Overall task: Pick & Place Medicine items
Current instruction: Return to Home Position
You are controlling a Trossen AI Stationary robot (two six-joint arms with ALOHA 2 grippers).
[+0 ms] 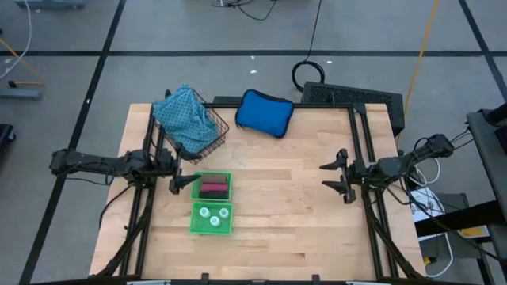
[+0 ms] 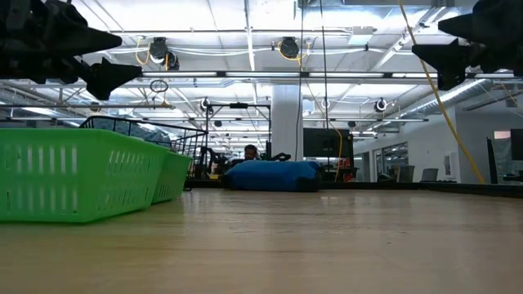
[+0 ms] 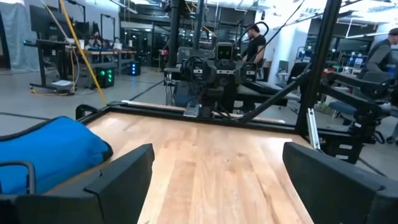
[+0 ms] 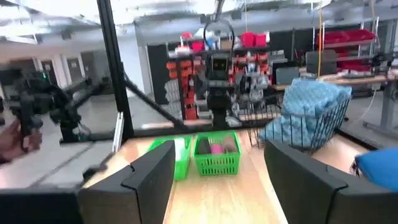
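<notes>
Two small green baskets sit side by side on the table. The far basket [image 1: 212, 187] holds oblong pieces, a black one [image 1: 212, 182] and a pink-magenta one [image 1: 212, 192]; a brown one I cannot make out. The near basket [image 1: 212, 218] holds three white round bottles [image 1: 212, 214]. In the right wrist view the far basket [image 4: 216, 155] shows the pink piece [image 4: 216, 148]. My left gripper [image 1: 179, 181] hovers open just left of the far basket, above the table. My right gripper [image 1: 336, 178] hovers open over the table's right half, fingers pointing toward the baskets.
A black wire basket [image 1: 194, 127] with the light-blue patterned cloth [image 1: 184, 115] stands at the far left. The bright-blue pouch [image 1: 264, 112] lies at the far edge, mid-table. Bare wood stretches between the baskets and my right gripper. Black frame bars run along both sides.
</notes>
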